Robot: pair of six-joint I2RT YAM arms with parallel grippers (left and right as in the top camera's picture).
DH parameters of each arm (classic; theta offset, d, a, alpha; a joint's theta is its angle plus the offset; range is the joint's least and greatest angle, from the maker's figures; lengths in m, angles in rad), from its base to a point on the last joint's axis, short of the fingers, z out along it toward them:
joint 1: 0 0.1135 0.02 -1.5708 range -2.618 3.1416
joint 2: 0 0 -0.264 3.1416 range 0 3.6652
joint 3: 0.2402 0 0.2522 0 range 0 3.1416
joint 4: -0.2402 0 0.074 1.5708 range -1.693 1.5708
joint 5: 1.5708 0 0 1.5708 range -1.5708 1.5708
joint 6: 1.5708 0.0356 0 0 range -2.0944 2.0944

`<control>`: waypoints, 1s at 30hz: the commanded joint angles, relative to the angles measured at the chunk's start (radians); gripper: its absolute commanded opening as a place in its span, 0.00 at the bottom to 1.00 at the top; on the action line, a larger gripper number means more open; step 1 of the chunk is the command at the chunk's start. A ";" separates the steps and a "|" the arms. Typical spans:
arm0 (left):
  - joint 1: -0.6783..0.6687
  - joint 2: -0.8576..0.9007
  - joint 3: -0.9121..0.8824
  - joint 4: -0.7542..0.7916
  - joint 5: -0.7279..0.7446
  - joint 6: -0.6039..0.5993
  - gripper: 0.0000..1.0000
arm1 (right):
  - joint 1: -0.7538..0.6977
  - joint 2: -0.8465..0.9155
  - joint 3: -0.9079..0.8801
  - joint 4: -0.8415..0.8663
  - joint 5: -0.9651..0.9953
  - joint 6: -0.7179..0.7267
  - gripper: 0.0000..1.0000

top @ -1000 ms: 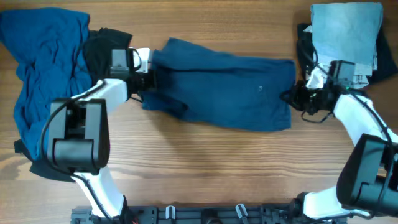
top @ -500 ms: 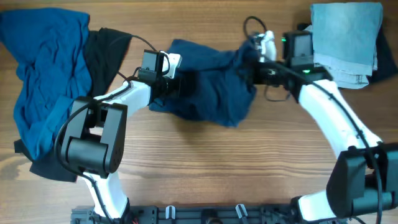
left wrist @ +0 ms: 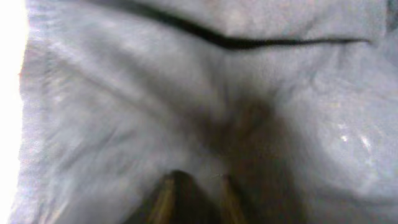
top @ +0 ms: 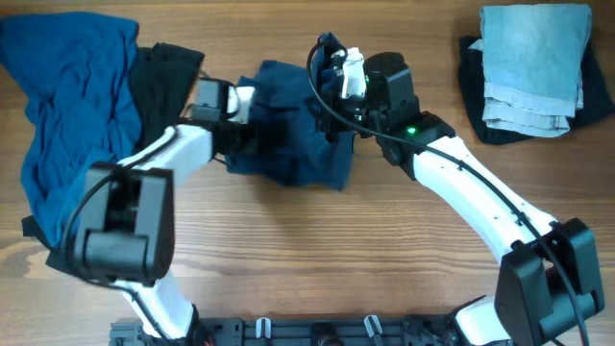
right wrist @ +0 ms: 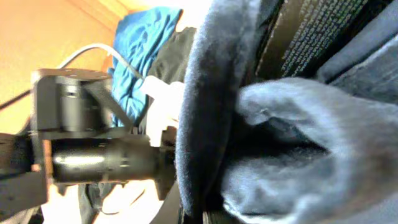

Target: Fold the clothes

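The dark navy denim shorts (top: 298,163) lie bunched left of the table's centre, with their right part folded over to the left. My left gripper (top: 252,135) is at the shorts' left edge, and its fingers (left wrist: 196,193) are close together and pressed into the navy cloth (left wrist: 186,93). My right gripper (top: 332,111) is shut on the shorts' other edge and holds it lifted above the pile. In the right wrist view the cloth (right wrist: 286,143) drapes over the jaws (right wrist: 249,186).
A brighter blue garment (top: 67,106) is heaped at the far left, and a black piece (top: 163,77) lies beside it. A folded pale denim piece (top: 533,62) lies on a black one (top: 471,91) at the back right. The left arm (right wrist: 93,155) shows in the right wrist view.
My right gripper has carried the shorts' right edge far to the left, over the garment, so the flat shorts are now bunched and doubled. My left gripper stayed at the left edge.
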 commanded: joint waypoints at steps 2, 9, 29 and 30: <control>0.099 -0.205 -0.010 -0.068 -0.010 -0.026 0.55 | 0.002 -0.013 0.021 0.060 0.053 0.025 0.04; 0.111 -0.304 -0.010 -0.100 -0.010 -0.033 0.56 | -0.043 -0.025 0.021 0.042 0.042 0.043 0.04; 0.021 -0.294 -0.010 -0.032 -0.011 -0.054 0.58 | -0.336 -0.175 0.021 -0.305 -0.029 -0.124 0.04; 0.013 -0.282 -0.010 -0.032 -0.026 -0.050 0.53 | -0.287 -0.158 0.021 -0.262 0.004 -0.098 0.04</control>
